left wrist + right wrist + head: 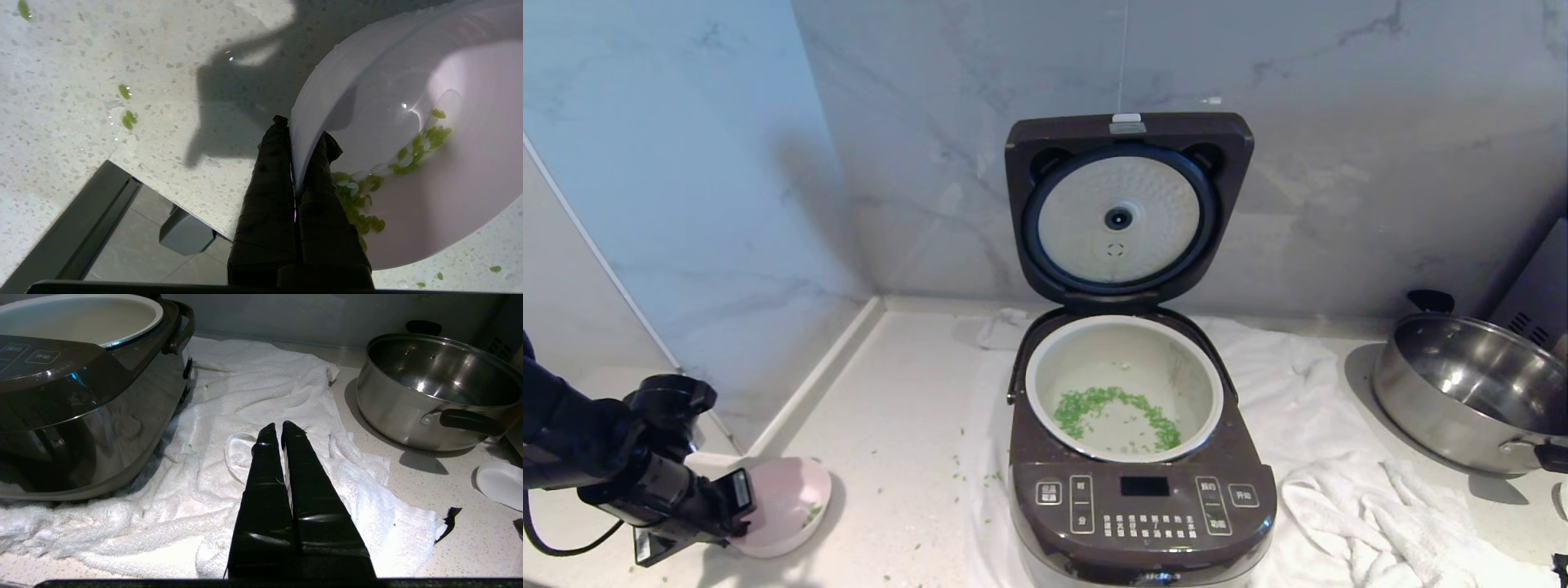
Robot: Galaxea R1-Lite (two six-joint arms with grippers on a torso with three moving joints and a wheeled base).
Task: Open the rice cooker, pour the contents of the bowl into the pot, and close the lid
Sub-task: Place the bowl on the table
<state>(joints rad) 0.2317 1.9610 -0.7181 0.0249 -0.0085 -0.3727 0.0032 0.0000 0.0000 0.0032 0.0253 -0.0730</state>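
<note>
The rice cooker [1143, 506] stands on a white towel with its lid [1127, 208] swung up against the wall. The pale pot [1039, 384] inside holds a ring of green bits [1086, 404]. At the counter's front left, my left gripper [737, 502] is shut on the rim of the pink bowl [792, 498], one finger inside and one outside. The left wrist view shows this grip [303, 130] on the tilted bowl [408, 81], low over the counter, with some green bits [425, 139] stuck inside. My right gripper [282, 426] hangs shut and empty over the towel, right of the cooker [81, 396].
A shiny steel pan [1470, 392] with black handles sits at the right. The crumpled white towel [1339, 506] spreads under and right of the cooker. Loose green bits [968, 478] dot the counter. The counter's edge [171, 196] and the floor lie just in front of the bowl.
</note>
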